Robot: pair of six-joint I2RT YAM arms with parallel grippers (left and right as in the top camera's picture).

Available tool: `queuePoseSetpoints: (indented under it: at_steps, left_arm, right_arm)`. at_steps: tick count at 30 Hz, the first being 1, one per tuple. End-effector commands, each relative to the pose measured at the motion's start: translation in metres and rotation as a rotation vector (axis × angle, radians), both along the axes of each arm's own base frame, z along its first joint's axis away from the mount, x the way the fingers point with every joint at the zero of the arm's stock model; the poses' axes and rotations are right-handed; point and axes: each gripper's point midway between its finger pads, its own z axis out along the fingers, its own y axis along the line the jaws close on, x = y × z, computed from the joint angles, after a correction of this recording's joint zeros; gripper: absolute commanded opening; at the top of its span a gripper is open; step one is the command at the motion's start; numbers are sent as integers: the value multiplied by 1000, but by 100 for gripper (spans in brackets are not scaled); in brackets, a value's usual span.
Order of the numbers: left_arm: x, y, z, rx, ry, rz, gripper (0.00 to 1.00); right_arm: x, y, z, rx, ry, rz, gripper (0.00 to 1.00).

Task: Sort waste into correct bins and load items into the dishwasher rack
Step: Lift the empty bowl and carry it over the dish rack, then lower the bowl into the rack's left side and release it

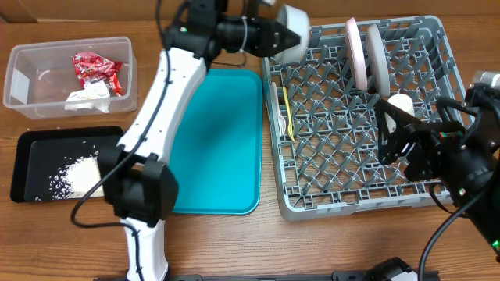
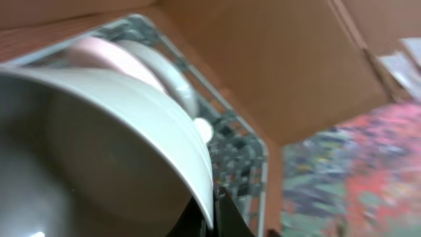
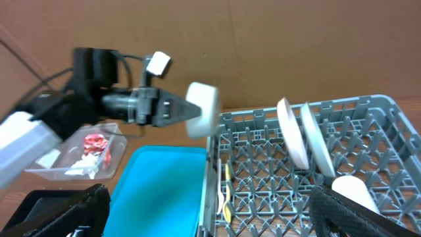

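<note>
My left gripper [image 1: 291, 35] is shut on the rim of the pale bowl [image 1: 293, 31] and holds it in the air over the back left corner of the grey dishwasher rack [image 1: 355, 204]. The bowl fills the left wrist view [image 2: 99, 145] and shows in the right wrist view [image 3: 202, 108]. Two plates [image 1: 366, 55] stand upright in the rack, a white cup [image 1: 401, 103] sits by them, and a yellow spoon [image 1: 289, 113] and white fork lie at the rack's left side. My right gripper [image 1: 394, 136] is open and empty above the rack's right part.
The clear tub [image 1: 23, 78] at back left holds a red wrapper [image 1: 98, 69] and a white napkin [image 1: 87, 97]. The black tray [image 1: 31, 148] holds white grains [image 1: 78, 173]. A teal tray [image 1: 223, 140] lies between the left arm and the rack.
</note>
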Motion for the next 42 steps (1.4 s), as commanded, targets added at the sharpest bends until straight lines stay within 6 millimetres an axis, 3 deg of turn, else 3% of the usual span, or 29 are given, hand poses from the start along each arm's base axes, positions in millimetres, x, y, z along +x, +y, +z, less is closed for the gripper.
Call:
queuePoseSetpoints:
  at_steps: [1, 3, 8, 11, 16, 21, 25, 32, 42]
  left_arm:
    - [-25, -22, 9, -105, 24, -175, 4]
    - [-35, -28, 13, -145, -43, -257, 4]
    - [-38, -37, 8, -132, -38, -259, 4]
    - [-36, -48, 5, -108, 72, -200, 4]
    - [-51, -80, 27, -130, 123, -176, 5]
    - [-54, -81, 53, -163, 118, -142, 4]
    - [-48, -71, 63, -154, 126, -74, 5]
    - [-18, -43, 36, -125, 174, 25, 4]
    - [2, -40, 5, -329, 173, 40, 4]
  right_arm:
    - [-1, -3, 4, 3, -12, -13, 100]
    - [-1, -3, 4, 3, -12, -13, 100]
    - [-1, -3, 4, 3, -12, -13, 100]
    - [-1, -3, 4, 3, -12, -13, 100]
    - [-1, -3, 4, 3, -12, -13, 100]
    - [-1, -3, 4, 3, -12, -13, 100]
    - [-1, -3, 4, 3, -12, -13, 100]
    - [-1, -3, 4, 3, -12, -12, 100]
    - [-1, -3, 4, 3, -12, -13, 100]
